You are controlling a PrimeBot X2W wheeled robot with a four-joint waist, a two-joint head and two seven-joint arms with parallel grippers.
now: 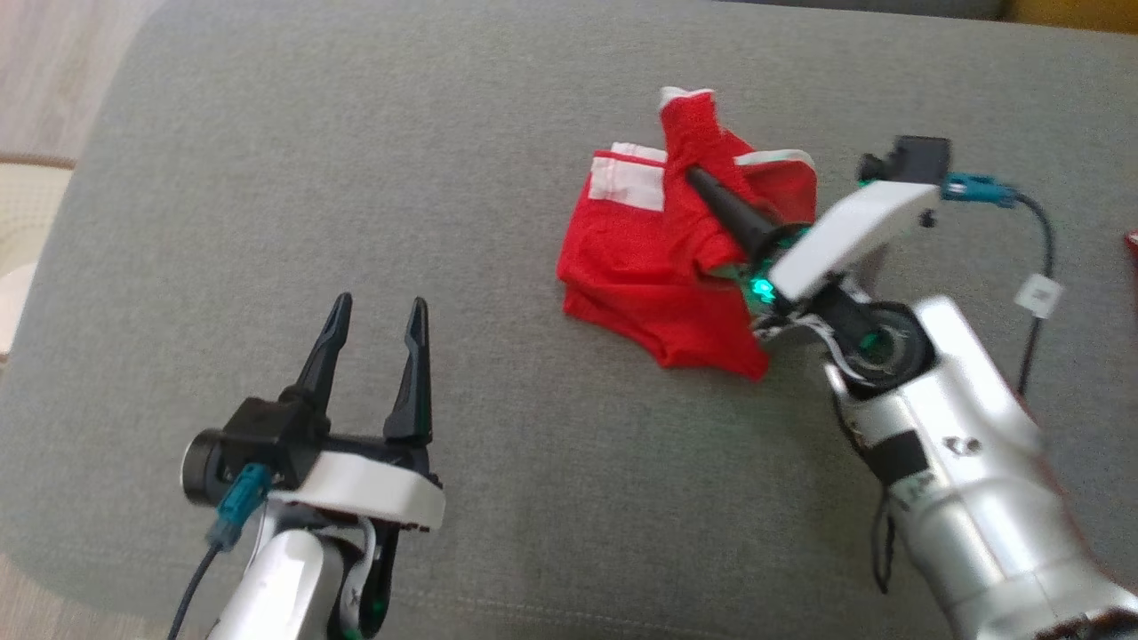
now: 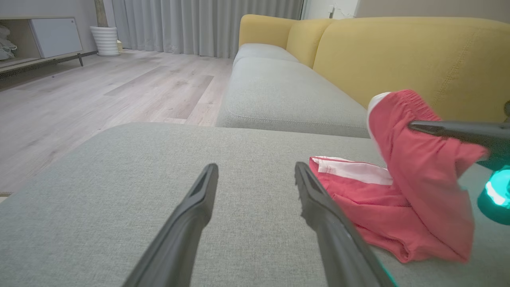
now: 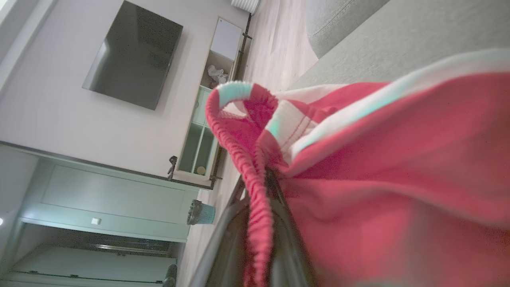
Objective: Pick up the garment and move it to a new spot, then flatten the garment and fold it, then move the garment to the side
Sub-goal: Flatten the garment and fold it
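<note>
Head view: right gripper [image 1: 696, 176] pinches garment [image 1: 640, 267] edge; wide cushion [image 1: 356, 178] spreads left.

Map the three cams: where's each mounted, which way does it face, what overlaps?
Head: on the head, looking down at the grey cushion; open left gripper lower left, right gripper shut on the red garment, silver forearm right.
Left wrist: on that wrist, facing along its fingers over the cushion toward a yellow sofa back and floor.
Right wrist: on that wrist, rolled sideways, its fingers pinching the garment, TV wall behind.
Shared: all three show the garment.
</note>
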